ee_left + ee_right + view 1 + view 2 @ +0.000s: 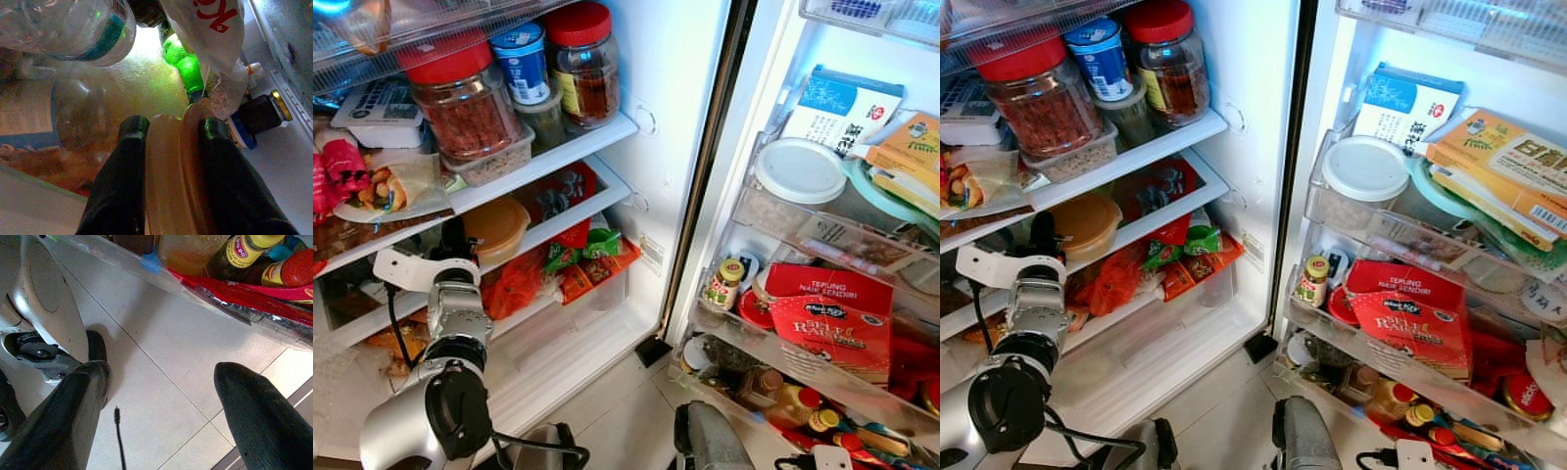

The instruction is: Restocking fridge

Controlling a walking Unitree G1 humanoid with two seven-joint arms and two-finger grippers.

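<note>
The fridge stands open in front of me. On its second shelf point(597, 201) sits a round orange lidded tub point(499, 225). My left arm reaches up to that shelf, and the left gripper point(455, 238) is at the tub's left side. In the left wrist view the two black fingers point(127, 166) clamp the tub point(171, 186) between them, so the left gripper point(171, 128) is shut on it. My right gripper point(161, 374) hangs low over the floor tiles point(161, 352), open with nothing between its fingers.
Two red-lidded jars point(460, 98) point(582, 59) and a blue tub point(522, 61) crowd the shelf above. Orange and green snack packets point(582, 259) lie on the shelf below the tub. A green bottle point(183, 61) and a clear bottle point(73, 24) stand behind it. The door racks hold a red flour bag point(827, 318).
</note>
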